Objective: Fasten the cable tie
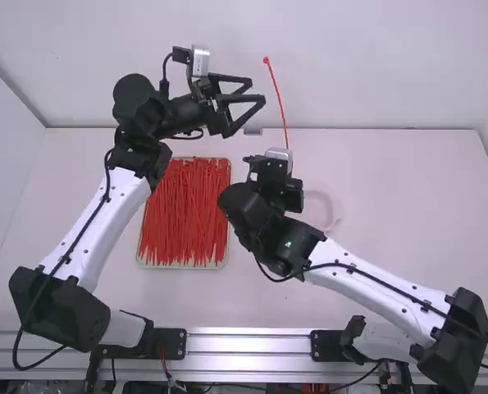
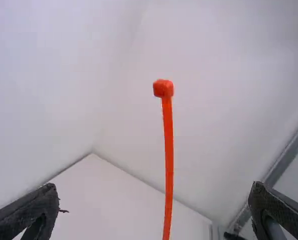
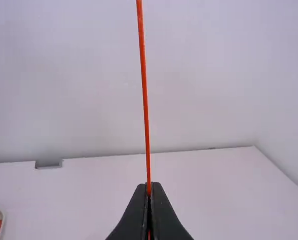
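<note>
Right pincer (image 3: pixel 149 186) on tie (image 3: pixel 143 100), tray (image 1: pixel 182 267) nearby

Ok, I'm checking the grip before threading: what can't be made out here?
cable tie, lower end: high view, behind the right wrist; right wrist view, pinched inside the shut right gripper.
head, its slot: too small in the high view, not discernible in the left wrist view.
tray, far-left corner: under the left arm, high view.

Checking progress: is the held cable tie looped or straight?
Straight: the cable tie stands in the shut right pincer, head unthreaded.
</note>
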Motion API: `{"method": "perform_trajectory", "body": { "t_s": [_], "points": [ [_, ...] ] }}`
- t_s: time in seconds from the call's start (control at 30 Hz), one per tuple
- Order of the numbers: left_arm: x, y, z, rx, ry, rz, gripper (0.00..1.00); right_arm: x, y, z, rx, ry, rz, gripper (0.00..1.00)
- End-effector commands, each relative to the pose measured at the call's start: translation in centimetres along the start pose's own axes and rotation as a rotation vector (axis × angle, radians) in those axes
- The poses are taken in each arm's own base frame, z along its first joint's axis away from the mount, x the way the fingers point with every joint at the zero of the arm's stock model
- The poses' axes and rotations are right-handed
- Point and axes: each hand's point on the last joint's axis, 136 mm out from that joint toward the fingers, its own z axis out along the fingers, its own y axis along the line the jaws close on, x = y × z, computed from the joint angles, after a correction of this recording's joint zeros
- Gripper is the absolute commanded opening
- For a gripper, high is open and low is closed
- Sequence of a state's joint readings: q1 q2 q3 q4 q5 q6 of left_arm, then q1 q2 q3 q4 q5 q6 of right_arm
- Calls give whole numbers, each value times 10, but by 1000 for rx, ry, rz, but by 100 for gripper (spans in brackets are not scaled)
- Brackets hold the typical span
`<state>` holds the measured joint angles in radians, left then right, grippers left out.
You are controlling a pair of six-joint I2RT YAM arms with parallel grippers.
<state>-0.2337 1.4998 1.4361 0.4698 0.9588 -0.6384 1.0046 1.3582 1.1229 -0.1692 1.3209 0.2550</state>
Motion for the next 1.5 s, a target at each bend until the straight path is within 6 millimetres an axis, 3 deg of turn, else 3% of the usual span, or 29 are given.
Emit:
{"method": "perform_trajectory", "body": {
  "t_s": [0.0, 0.13, 0.17, 0.3, 0.53, 0.83, 1.2, 1.37, 1.47],
  "points": [
    [-15, -12, 0, 16, -32, -4, 99, -15, -2, -7, 4, -20, 35, 0],
    [-18, -13, -1, 19, -41, 8, 86, -16, 4, -12, -28, -24, 40, 0],
    [-17, -13, 0, 18, -42, 6, 76, -17, 7, -15, -38, -26, 45, 0],
    [-19, -11, 1, 5, -54, 4, 64, -16, 9, -15, -49, -24, 45, 0],
    [-26, -10, 1, -7, -86, -30, 64, -14, 16, -15, -94, -12, 42, 0],
    [-32, -11, 0, -10, -113, -6, 47, -14, 17, -16, -100, -10, 41, 0],
    [-35, -8, 0, -29, -131, -8, 41, -12, 25, -17, -142, -1, 41, 0],
    [-35, -9, 0, -27, -131, -5, 28, -12, 25, -17, -142, -1, 41, 0],
    [-35, -9, 0, -27, -131, -5, 8, -12, 25, -17, -142, -1, 41, 0]
  ]
}}
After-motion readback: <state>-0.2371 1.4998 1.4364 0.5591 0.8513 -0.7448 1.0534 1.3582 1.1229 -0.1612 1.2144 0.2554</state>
